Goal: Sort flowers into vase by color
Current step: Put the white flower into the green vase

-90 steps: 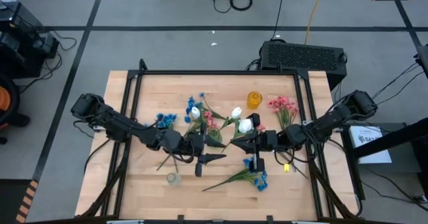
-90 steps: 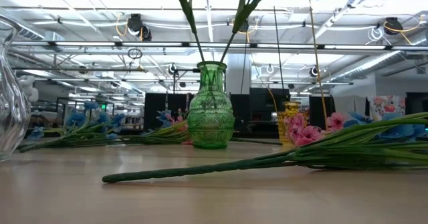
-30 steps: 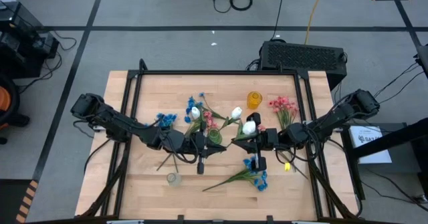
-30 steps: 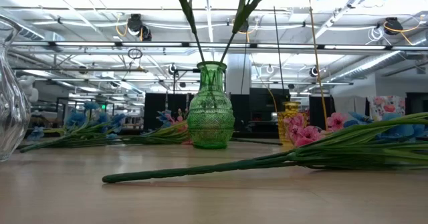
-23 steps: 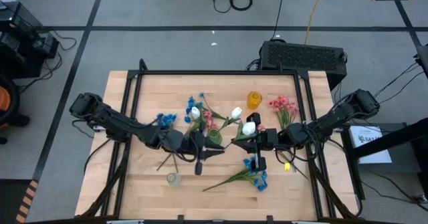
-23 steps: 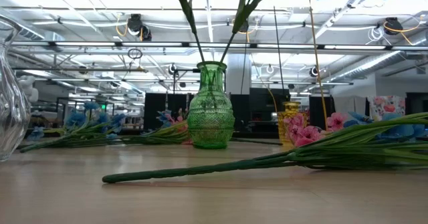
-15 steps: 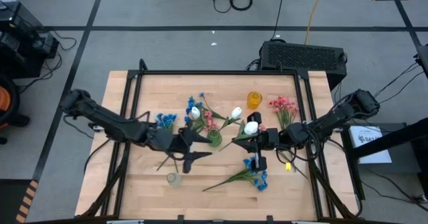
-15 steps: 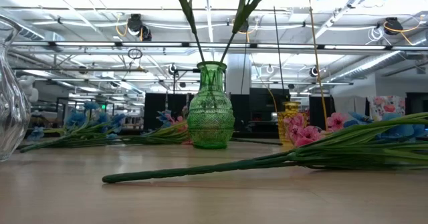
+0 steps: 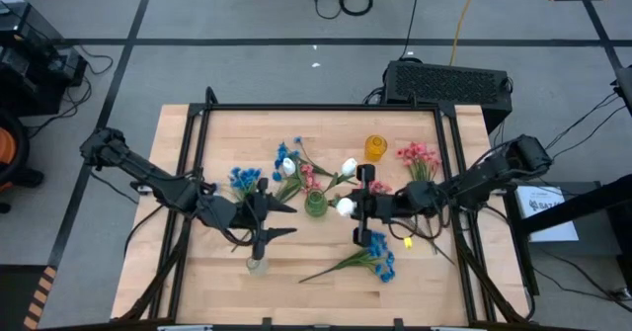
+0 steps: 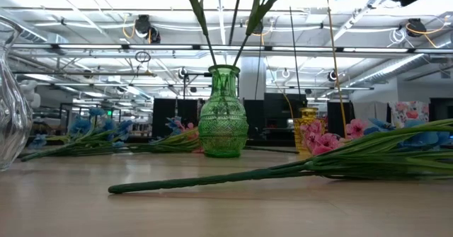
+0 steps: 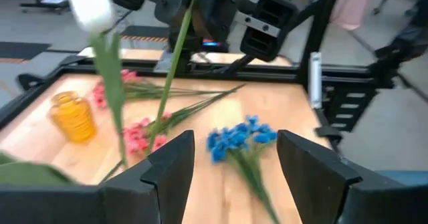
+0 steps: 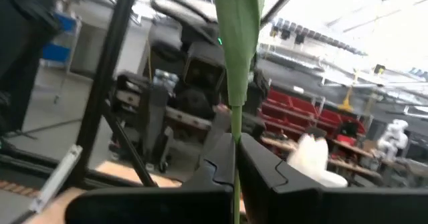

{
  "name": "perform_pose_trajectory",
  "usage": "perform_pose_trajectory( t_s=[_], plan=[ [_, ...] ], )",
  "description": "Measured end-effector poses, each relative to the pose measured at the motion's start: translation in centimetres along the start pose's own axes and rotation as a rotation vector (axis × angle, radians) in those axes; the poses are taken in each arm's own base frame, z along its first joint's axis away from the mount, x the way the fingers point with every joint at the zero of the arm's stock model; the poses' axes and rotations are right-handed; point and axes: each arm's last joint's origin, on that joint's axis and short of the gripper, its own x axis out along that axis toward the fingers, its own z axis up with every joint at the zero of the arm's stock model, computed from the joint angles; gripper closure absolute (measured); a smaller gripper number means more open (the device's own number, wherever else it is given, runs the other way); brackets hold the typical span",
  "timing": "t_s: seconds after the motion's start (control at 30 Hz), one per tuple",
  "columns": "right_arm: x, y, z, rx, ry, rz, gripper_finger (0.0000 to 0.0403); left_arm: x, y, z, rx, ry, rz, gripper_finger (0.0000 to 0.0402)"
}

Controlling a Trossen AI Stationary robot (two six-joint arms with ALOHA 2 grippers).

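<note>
A green glass vase (image 9: 315, 205) (image 10: 222, 113) stands mid-table with two white-bud stems (image 10: 198, 18) in it. My right gripper (image 9: 354, 206) (image 12: 235, 147) hovers just to its right, shut on a third white-bud flower (image 9: 344, 206). My left gripper (image 9: 281, 220) (image 11: 234, 144) is open and empty, left of the green vase. A yellow vase (image 9: 374, 148) stands toward the far edge and a clear vase (image 9: 256, 263) near the front. Blue sprays (image 9: 245, 178) (image 9: 375, 257) and pink sprays (image 9: 419, 158) lie flat on the table. My right gripper pinches the white-bud flower's green stem (image 12: 235, 120) between its two fingers, which lie across the stem and come level from the table's right. The flower stands nearly upright, lifted clear of the table. In the low view its stem (image 10: 236, 18) slants down to the green vase's mouth.
More pink blossoms (image 9: 308, 178) and a blue cluster (image 9: 286, 153) lie behind the green vase. A long green stem (image 10: 212, 180) lies across the near table in the low view. The table's black frame rail (image 9: 316, 108) runs along the far edge.
My left gripper has drawn back from the green vase toward the table's left and stayed open. My right gripper has carried the white-bud flower leftward to the green vase; a third stem now shows above the vase's mouth in the low view.
</note>
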Motion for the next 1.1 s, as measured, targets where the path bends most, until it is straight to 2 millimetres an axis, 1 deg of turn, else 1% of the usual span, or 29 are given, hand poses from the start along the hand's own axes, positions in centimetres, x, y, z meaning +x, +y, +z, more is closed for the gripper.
perform_pose_trajectory(
  t_s=[0.17, 0.27, 0.4, 0.57, 0.8, 1.1],
  plan=[
    [0.5, -0.3, -1.7, -0.015, 0.045, -0.012, 0.0403, 0.0, 0.2, -0.3, -0.004, 0.017, 0.053, 0.0183],
    [0.6, -0.3, -2.2, -0.034, 0.06, -0.014, 0.0403, 0.0, 0.3, -0.3, -0.009, 0.022, 0.065, 0.0183],
    [0.7, -0.5, -2.4, -0.042, 0.068, -0.014, 0.0402, 0.0, 0.3, -0.4, -0.004, 0.031, 0.07, 0.0183],
    [0.8, -1.0, -2.7, -0.035, 0.061, 0.035, 0.0402, 0.0, 0.4, -0.4, -0.004, 0.025, 0.09, 0.0183],
    [0.9, -1.5, -3.3, -0.045, 0.102, 0.031, 0.0402, 0.0, 0.4, -0.4, -0.005, 0.02, 0.097, 0.0183],
    [1.0, -2.2, -3.9, -0.04, 0.126, 0.083, 0.0402, 0.0, 0.4, -0.3, -0.003, 0.016, 0.117, 0.0183]
  ],
)
